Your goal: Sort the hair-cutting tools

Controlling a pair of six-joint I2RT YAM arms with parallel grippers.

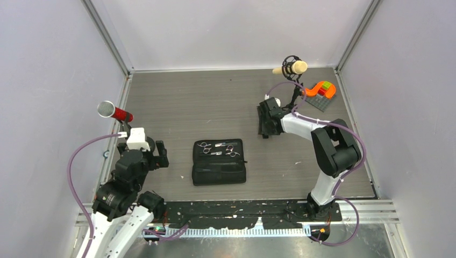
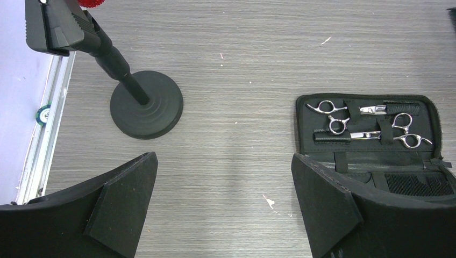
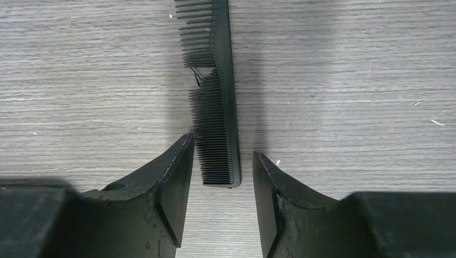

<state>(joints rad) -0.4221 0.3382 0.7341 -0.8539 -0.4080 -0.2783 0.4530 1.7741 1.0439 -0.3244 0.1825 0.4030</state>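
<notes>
An open black zippered case lies mid-table. Two silver scissors are strapped in its upper half; they also show in the top view. One black comb sits in the case's lower pocket. A second black comb lies flat on the table. My right gripper is open, low over the table, with its fingers on either side of that comb's near end, not touching it. My left gripper is open and empty, left of the case.
A silver-headed red microphone stands at the left, with its round black base ahead of my left gripper. A beige microphone stands at the back right. Orange and green blocks sit on a grey plate there. Walls enclose the table.
</notes>
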